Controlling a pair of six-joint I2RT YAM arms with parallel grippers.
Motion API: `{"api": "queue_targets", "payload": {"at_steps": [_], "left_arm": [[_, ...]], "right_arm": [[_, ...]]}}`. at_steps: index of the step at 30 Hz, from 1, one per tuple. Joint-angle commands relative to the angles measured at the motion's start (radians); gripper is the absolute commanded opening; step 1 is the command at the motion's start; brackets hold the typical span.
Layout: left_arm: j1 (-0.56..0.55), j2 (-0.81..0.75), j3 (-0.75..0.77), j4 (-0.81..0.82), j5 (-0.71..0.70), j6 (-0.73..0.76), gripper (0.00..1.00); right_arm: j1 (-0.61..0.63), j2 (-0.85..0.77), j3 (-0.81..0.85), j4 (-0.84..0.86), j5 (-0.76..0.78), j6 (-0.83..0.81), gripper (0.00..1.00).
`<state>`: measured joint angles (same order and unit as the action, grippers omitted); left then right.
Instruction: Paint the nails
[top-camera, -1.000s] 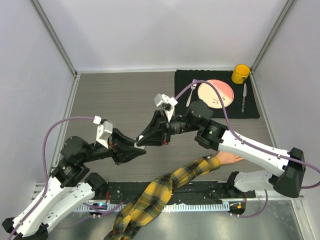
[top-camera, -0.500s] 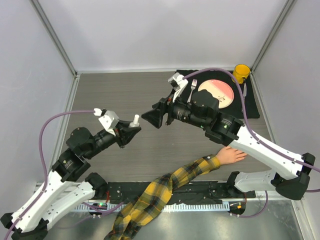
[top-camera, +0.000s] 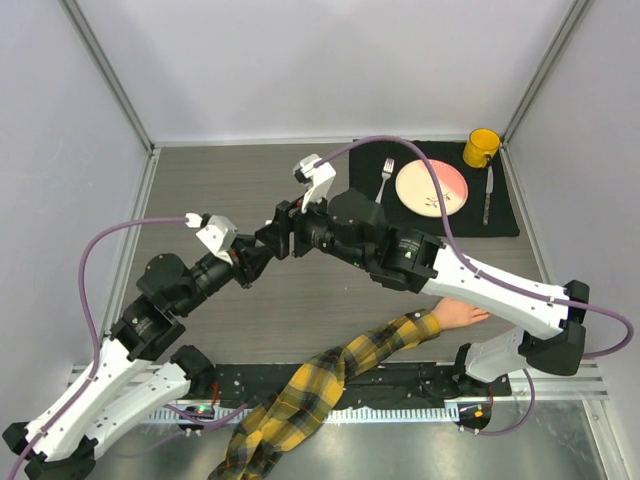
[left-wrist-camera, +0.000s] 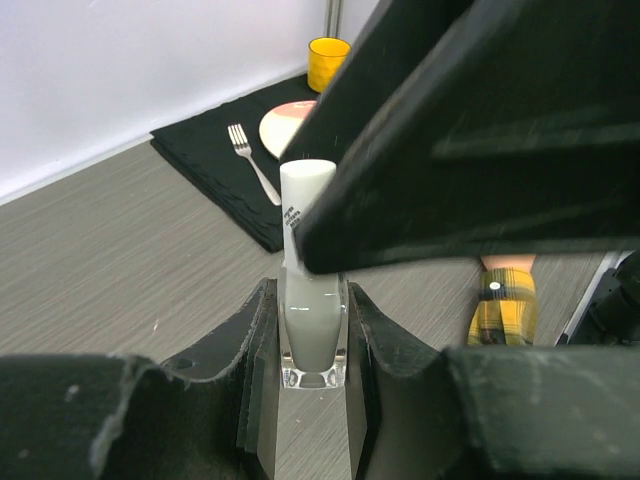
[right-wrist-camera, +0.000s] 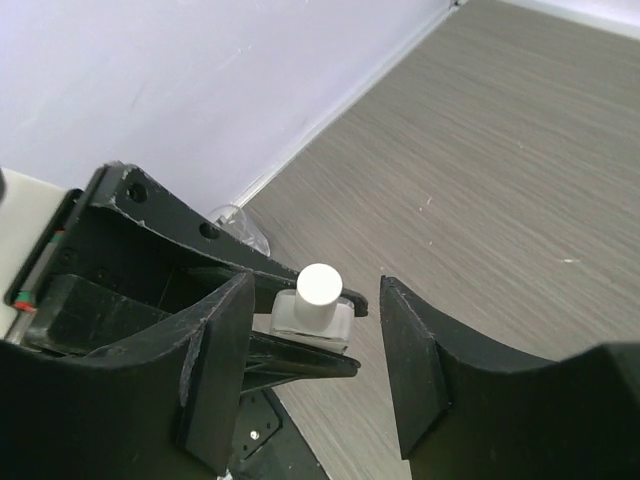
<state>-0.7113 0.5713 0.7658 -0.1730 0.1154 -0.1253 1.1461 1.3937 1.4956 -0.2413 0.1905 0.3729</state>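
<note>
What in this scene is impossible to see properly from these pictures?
- Nails: too small to see in the top view on the hand; in the left wrist view the right gripper covers most of the hand.
- Bottle: hidden between both grippers in the top view; the right wrist view shows only its cap and part of its body, the left gripper hiding the rest.
- Plate: partly hidden in the left wrist view by the cap and right gripper.
</note>
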Motion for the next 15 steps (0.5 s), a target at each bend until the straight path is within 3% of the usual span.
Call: {"api": "queue_targets", "payload": {"at_steps": [1, 6, 7, 10, 11, 13, 15], "left_arm": [[-0.002, -0.019, -0.005, 0.092, -0.003, -0.039, 0.00], [-0.002, -0.044, -0.020, 0.105, 0.004, -0.075, 0.00], [-0.002, -0.047, -0.020, 0.107, 0.018, -0.080, 0.00], [-0.002, -0.054, -0.017, 0.113, 0.061, -0.115, 0.00], [-0.002, -0.056, -0.014, 0.116, 0.119, -0.125, 0.00], [-0.002, -0.054, 0.000, 0.118, 0.208, -0.151, 0.00], [-0.002, -0.054, 0.006, 0.122, 0.392, -0.171, 0.00]], "right_arm": [[0.014, 0.001, 0.038, 0.023, 0.037, 0.018, 0.56], [0.014, 0.002, 0.023, 0.042, 0.006, 0.031, 0.40], [0.012, 0.002, 0.019, 0.042, -0.006, 0.031, 0.30], [0.011, -0.007, -0.001, 0.057, -0.038, 0.021, 0.14], [0.009, -0.010, -0.005, 0.057, -0.051, -0.003, 0.00], [-0.006, -0.024, -0.024, 0.059, -0.100, -0.046, 0.00], [-0.046, -0.056, -0.053, 0.079, -0.361, -0.118, 0.00]]}}
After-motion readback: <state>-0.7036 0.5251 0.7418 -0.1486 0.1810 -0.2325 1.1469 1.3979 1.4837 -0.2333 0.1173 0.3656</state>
